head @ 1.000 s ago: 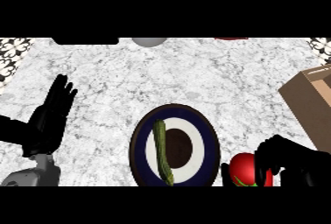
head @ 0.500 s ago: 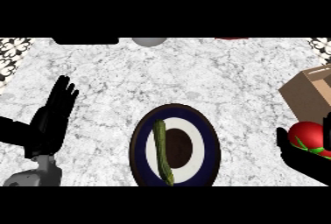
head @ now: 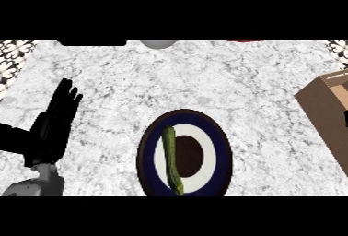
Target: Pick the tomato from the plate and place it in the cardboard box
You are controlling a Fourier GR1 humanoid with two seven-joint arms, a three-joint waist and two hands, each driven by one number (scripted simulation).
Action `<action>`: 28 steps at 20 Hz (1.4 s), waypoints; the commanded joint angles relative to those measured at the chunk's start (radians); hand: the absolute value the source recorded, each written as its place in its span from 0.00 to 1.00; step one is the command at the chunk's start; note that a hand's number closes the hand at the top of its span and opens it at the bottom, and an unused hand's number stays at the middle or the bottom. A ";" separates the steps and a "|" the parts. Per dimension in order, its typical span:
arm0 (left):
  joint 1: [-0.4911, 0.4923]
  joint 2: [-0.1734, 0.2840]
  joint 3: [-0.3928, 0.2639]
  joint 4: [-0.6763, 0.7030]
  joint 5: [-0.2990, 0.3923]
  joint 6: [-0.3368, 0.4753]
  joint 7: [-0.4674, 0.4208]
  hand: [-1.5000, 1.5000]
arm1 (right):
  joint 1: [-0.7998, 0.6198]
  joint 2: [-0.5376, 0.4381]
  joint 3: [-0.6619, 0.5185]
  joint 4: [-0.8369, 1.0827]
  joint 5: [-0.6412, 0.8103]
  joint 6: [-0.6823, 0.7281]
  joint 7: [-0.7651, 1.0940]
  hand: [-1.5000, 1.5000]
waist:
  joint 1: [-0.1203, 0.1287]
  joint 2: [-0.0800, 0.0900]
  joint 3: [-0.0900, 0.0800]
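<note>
The robot's left hand (head: 53, 123) rests at the left side of the marble counter (head: 204, 78) with its fingers straight and spread, holding nothing, while the right hand and the tomato are both out of sight, so nobody can tell where the tomato is. The plate (head: 221, 138) holds only a long green vegetable (head: 172, 159). The cardboard box (head: 329, 117) stands at the right edge with nothing between it and the plate, and the tomato could bump its tall side and roll away if brought in too low.
</note>
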 commanded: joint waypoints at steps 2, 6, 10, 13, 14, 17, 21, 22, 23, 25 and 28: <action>0.043 -0.016 -0.015 0.037 -0.025 -0.013 -0.074 0.50 | 0.006 -0.061 -0.103 0.197 -0.031 -0.027 -0.192 1.00 | 0.000 0.000 0.000; -0.055 -0.025 -0.021 0.054 -0.033 0.022 -0.021 0.50 | -0.032 -0.123 -0.016 0.430 0.085 -0.023 -0.244 1.00 | 0.011 0.008 0.000; -0.015 -0.015 -0.016 0.000 -0.015 0.010 0.004 0.50 | -0.016 -0.210 -0.002 0.573 0.082 0.152 -0.234 0.00 | 0.023 0.006 0.000; -0.077 -0.006 -0.008 0.042 -0.013 0.014 0.045 0.50 | -0.078 -0.171 -0.001 0.755 0.065 0.091 -0.333 0.00 | 0.013 0.005 0.001; -0.072 0.007 0.002 0.026 -0.019 0.016 0.046 0.50 | -0.098 -0.163 -0.020 0.792 0.059 0.046 -0.384 0.00 | 0.010 0.002 0.000; -0.016 0.008 0.005 -0.003 0.008 -0.013 0.032 0.50 | -0.134 -0.117 -0.069 0.841 0.029 -0.097 -0.474 0.00 | 0.014 0.001 0.001; -0.040 0.006 0.020 0.034 0.006 -0.006 0.003 0.50 | -0.179 -0.082 -0.176 0.750 -0.075 -0.238 -0.571 0.00 | 0.005 0.000 0.002; -0.059 -0.016 0.002 0.018 -0.011 0.032 0.045 0.50 | -0.172 -0.042 -0.192 0.759 -0.106 -0.277 -0.607 0.00 | 0.003 0.000 0.003; -0.002 -0.006 0.009 0.032 -0.005 -0.003 -0.019 0.50 | -0.165 -0.018 -0.211 0.709 -0.147 -0.279 -0.613 0.00 | -0.002 -0.003 0.001; -0.032 0.026 0.037 0.046 0.015 -0.026 -0.019 0.50 | -0.225 -0.020 -0.254 0.717 -0.240 -0.218 -0.609 0.00 | 0.000 -0.002 0.000; -0.045 0.009 0.032 0.062 -0.002 0.003 -0.003 0.50 | -0.206 -0.022 -0.346 0.739 -0.382 -0.128 -0.601 0.00 | -0.014 -0.003 0.000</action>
